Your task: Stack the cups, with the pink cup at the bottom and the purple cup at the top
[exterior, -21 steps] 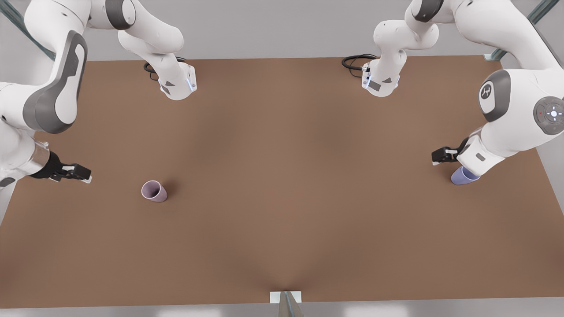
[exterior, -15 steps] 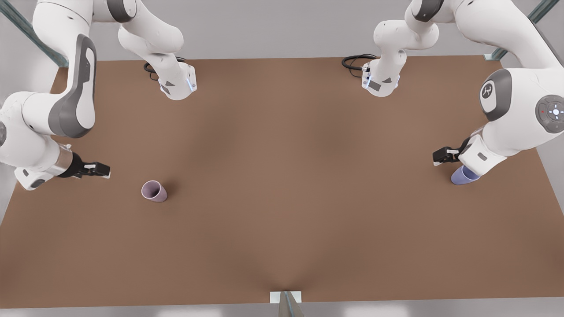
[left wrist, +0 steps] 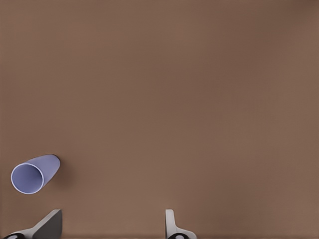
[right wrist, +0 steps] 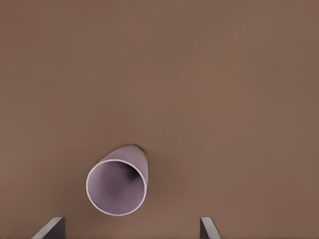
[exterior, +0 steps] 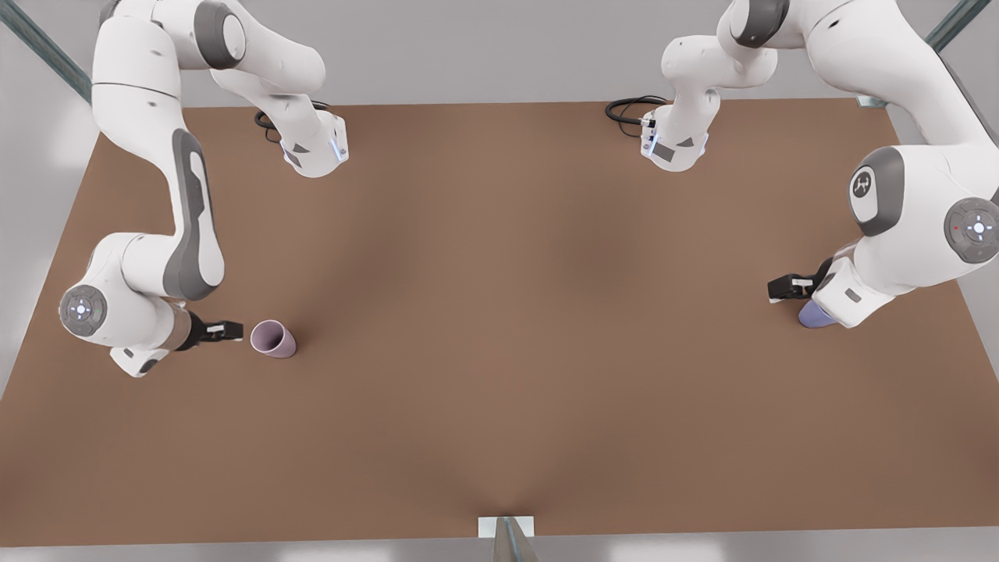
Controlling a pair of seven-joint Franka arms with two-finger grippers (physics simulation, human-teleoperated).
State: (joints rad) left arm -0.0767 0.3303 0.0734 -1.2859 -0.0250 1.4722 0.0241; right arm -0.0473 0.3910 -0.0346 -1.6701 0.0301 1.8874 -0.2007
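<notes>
Nothing stacked: pale pink tapered cup and blue-violet tapered cup sit well apart on brown tabletop. Right gripper beside pink, left gripper near purple, fingers spread, empty.

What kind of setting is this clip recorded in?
Most likely a simulated tabletop robot workcell, not a real room. A bare brown table carries just the pink cup and the purple cup, with the right gripper and left gripper beside them, and metal frame struts at the corners.

no readable text, labels or numbers anywhere
</notes>
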